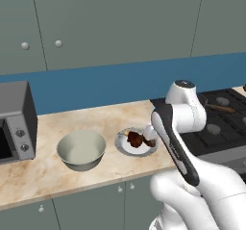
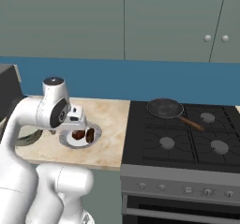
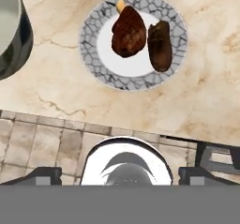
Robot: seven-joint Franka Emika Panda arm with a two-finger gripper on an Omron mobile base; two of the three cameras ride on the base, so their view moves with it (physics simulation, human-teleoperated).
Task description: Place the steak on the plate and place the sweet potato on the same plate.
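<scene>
The plate [image 3: 93, 63] lies on the marble counter, white in the middle with a grey speckled rim. On it rest the steak [image 3: 129, 31], reddish-brown with a yellow bit at its edge, and the darker elongated sweet potato [image 3: 160, 46], side by side and touching. My gripper [image 3: 121, 175] hangs above the counter beside the plate, open wide, with nothing between its fingertips [image 3: 44, 174]. In the base views the plate [image 1: 126, 147] [image 2: 70, 142] carries both pieces, the steak [image 2: 78, 135] and the sweet potato [image 2: 90, 134], just below my hand.
A deep pale bowl [image 1: 81, 149] [image 3: 9, 31] stands left of the plate. A microwave [image 1: 14, 123] sits at the counter's far left. To the right is a black stove [image 2: 183, 134] with a pan [image 2: 165, 108] on a back burner.
</scene>
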